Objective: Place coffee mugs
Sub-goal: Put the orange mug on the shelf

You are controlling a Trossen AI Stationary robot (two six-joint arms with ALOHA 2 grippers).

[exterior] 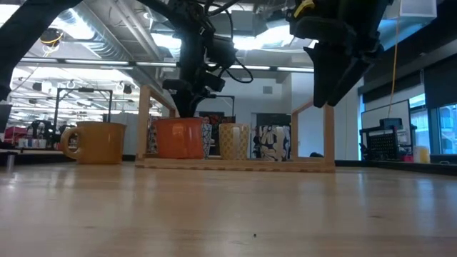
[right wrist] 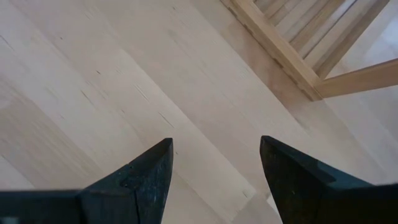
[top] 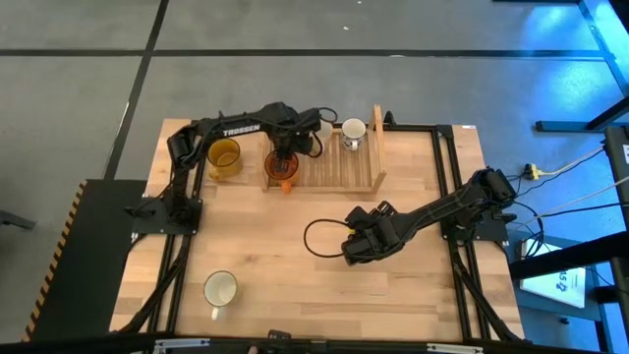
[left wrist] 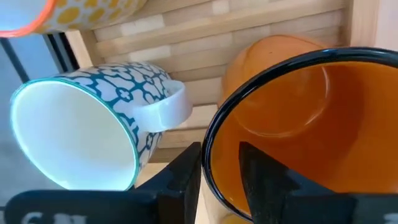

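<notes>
the left gripper [left wrist: 221, 180] sits over the rim of the orange mug [top: 283, 164]: one dark finger [left wrist: 183, 177] outside the black-edged rim, the other inside the cup. the jaws are narrowly parted around that wall, and i can't tell whether they press on it. the orange mug stands upright at the left end of the slatted wooden tray [top: 344, 172], its handle poking out over the tray's near edge.

just beside it in the left wrist view is a white mug with a teal pattern [left wrist: 93, 130], its handle toward the orange one, and past that a yellow-dotted mug [left wrist: 81, 12] at the frame's edge. from table height these show as a row of cups on the tray. another white mug [top: 353, 132] stands near the tray's far right corner.

the amber mug [top: 224, 156] stands on the table [top: 295, 265] just left of the tray. a cream mug [top: 219, 289] sits well apart, near the front left.

the right gripper [right wrist: 214, 165] hangs above bare table in front of the tray, jaws spread wide, holding nothing.
</notes>
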